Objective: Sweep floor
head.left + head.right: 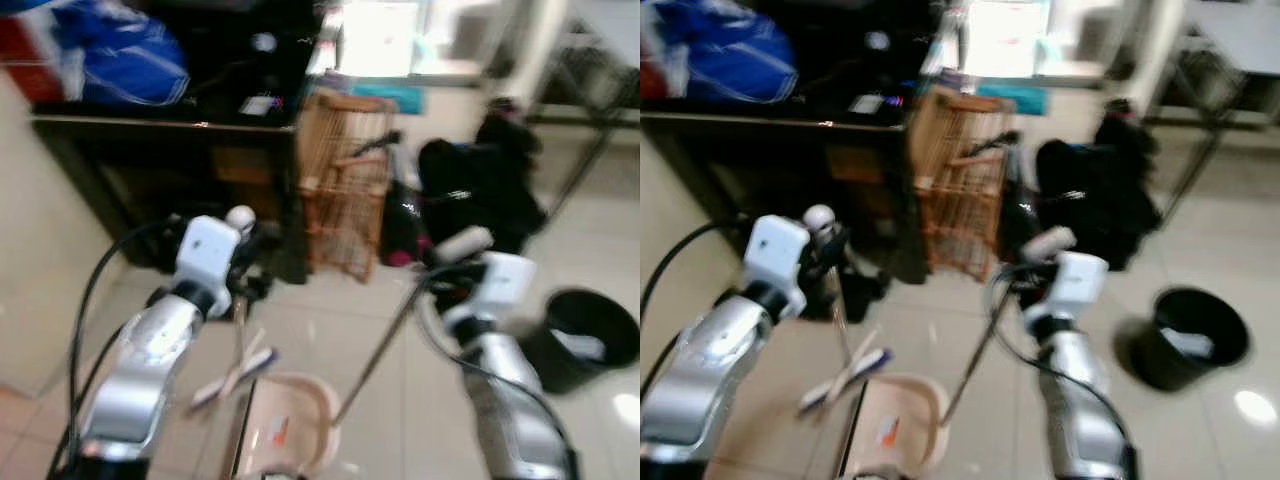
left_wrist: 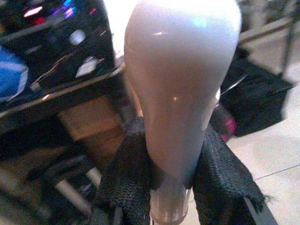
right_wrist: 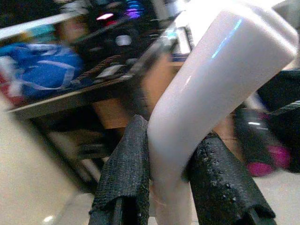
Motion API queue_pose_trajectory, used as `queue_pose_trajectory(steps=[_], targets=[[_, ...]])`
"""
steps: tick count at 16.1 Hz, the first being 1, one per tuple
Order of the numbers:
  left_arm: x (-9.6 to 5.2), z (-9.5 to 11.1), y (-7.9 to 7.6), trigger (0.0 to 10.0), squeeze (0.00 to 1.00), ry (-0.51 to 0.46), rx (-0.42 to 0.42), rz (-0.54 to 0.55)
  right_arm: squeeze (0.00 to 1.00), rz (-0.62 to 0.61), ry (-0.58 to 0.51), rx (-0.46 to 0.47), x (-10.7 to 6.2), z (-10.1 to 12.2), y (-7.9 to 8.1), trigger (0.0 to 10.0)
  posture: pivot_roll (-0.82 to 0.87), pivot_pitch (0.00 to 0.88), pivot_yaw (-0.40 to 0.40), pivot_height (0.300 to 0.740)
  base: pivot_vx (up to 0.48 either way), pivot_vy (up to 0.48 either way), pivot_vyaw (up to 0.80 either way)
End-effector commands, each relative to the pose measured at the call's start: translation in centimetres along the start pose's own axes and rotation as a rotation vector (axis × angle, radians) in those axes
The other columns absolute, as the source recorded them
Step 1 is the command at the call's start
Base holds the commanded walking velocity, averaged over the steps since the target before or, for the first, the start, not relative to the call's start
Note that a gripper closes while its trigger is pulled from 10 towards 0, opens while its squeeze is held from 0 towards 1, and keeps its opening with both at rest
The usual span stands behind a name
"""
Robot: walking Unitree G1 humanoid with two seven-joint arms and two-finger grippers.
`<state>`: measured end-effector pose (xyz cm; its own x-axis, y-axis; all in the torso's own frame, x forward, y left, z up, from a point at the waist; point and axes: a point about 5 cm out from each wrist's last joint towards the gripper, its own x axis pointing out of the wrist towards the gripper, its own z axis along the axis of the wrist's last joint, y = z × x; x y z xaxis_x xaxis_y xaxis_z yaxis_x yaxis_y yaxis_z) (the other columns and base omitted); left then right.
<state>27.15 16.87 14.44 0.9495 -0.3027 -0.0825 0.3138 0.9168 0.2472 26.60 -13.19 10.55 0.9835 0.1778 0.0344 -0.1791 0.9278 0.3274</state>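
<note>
pale tiled floor [image 1: 400, 400], dark desk [image 1: 160, 135] behind. left pincer [image 2: 165, 187] clamped on the broom handle [image 2: 180, 84]; right pincer [image 3: 169, 178] clamped on the dustpan handle [image 3: 211, 79], dustpan [image 1: 290, 425] below.

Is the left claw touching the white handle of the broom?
Touching. In the left wrist view, both black fingers press against the sides of the white broom handle, with no gap visible between them.

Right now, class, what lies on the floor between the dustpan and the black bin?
In the left eye view, only bare tile lies between dustpan and bin, crossed by its long handle.
</note>
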Motion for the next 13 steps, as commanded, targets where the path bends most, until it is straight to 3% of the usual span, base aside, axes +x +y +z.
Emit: queue_pose_trajectory(steps=[1, 3, 9, 13], targets=[[0.0, 1.0, -0.3, 10.0, 0.0, -0.037, 0.017, -0.002, 0.0, 0.003, -0.001, 0.01, 0.1, 0.2, -0.2, 10.0, 0.08, 0.004, 0.093, 0.74, 0.349, 0.0, 0.8], [-0.6, 0.5, 0.2, 10.0, 0.0, -0.011, 0.016, 0.041, 0.0, 0.002, -0.002, -0.015, 0.3, 0.2, -0.2, 10.0, 0.09, 0.0, 0.065, 0.74, 0.351, 0.0, 0.74], [-2.1, -1.1, 1.2, 10.0, 0.0, 0.05, 0.002, 0.125, 0.0, 0.04, -0.02, -0.107, 1.0, 0.4, 0.2, 10.0, 0.1, 0.0, 0.012, 0.74, 0.35, 0.0, 0.0], [-2.4, -1.8, 0.9, 10.0, 0.0, 0.06, -0.019, 0.156, 0.0, -0.017, -0.127, -0.173, 1.2, 1.2, -0.4, 10.0, 0.1, 0.0, -0.017, 0.74, 0.351, 0.0, 0.0]])
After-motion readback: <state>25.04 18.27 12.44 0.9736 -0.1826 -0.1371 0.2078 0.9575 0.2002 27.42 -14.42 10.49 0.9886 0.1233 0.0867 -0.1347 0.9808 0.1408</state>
